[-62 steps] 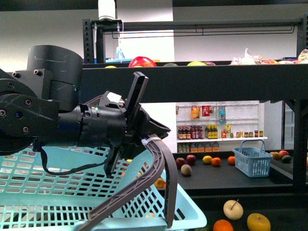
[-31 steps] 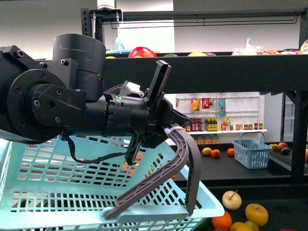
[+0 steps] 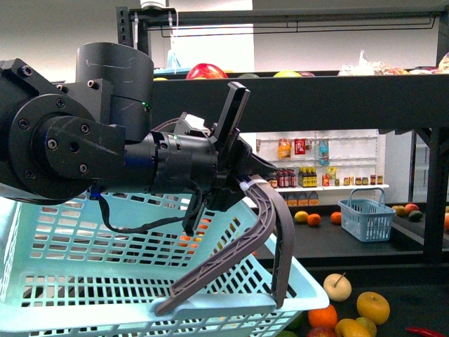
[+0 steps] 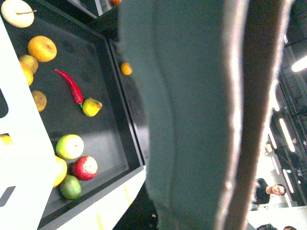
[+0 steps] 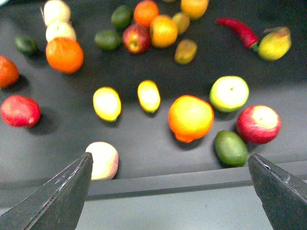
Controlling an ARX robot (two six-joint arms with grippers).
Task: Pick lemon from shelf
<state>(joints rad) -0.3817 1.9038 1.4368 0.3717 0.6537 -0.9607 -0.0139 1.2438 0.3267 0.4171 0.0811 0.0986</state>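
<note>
Right wrist view: a lemon [image 5: 148,96] is seen ahead of the spread right gripper [image 5: 170,160]; a basket handle [image 3: 282,253] is pinched by the left gripper [image 3: 242,179].

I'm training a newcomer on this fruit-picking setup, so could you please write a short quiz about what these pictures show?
1. True or false: the jaws of the right gripper are shut on a fruit.
2. What does the left gripper hold? A) a lemon B) the basket handle C) a bottle
3. In the right wrist view, how many lemons lie side by side on the shelf, beside the orange?
Key: 1 false, they stand open above the fruit; 2 B; 3 two.
</note>
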